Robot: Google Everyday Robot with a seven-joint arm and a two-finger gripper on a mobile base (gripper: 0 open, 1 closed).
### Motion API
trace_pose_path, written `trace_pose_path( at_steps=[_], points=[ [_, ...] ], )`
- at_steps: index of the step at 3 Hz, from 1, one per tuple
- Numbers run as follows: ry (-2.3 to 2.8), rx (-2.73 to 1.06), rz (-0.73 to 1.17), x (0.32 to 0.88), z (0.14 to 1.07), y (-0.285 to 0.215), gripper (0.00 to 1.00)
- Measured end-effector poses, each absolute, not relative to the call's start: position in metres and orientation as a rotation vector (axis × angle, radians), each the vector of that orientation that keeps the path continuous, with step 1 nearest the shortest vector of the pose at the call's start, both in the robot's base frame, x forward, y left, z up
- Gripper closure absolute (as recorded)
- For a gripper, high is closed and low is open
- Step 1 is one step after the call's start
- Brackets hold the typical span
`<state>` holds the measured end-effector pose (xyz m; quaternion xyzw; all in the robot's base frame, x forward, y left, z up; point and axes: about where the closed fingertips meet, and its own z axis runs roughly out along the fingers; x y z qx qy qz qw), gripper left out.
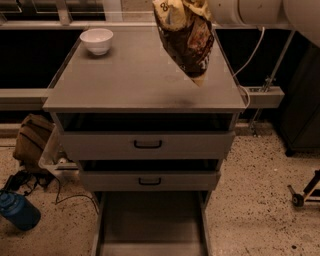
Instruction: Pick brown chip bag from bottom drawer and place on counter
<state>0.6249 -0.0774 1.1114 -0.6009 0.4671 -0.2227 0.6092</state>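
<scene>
The brown chip bag [186,40] hangs in the air over the right back part of the counter [135,82], its lower corner pointing down, well above the surface. My gripper [202,5] is at the top edge of the view, at the end of the white arm [250,10]. It holds the bag by its top and is mostly out of view. The bottom drawer [150,227] is pulled out in front of the cabinet, and its grey floor shows nothing in it.
A white bowl [96,40] stands at the counter's back left. The two upper drawers with black handles [147,144] are slightly open. A tan backpack [32,140] and a blue bottle [19,210] lie on the floor at left. A wheeled stand [305,192] is at right.
</scene>
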Motion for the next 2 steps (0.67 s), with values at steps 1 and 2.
trace_pose_path(
  at_steps=[1,2],
  points=[
    [1.068,-1.379,-0.603,0.647,1.111,-0.087,1.00],
    [1.014,-1.362,-0.660,0.683,1.103,-0.077,1.00]
  ],
)
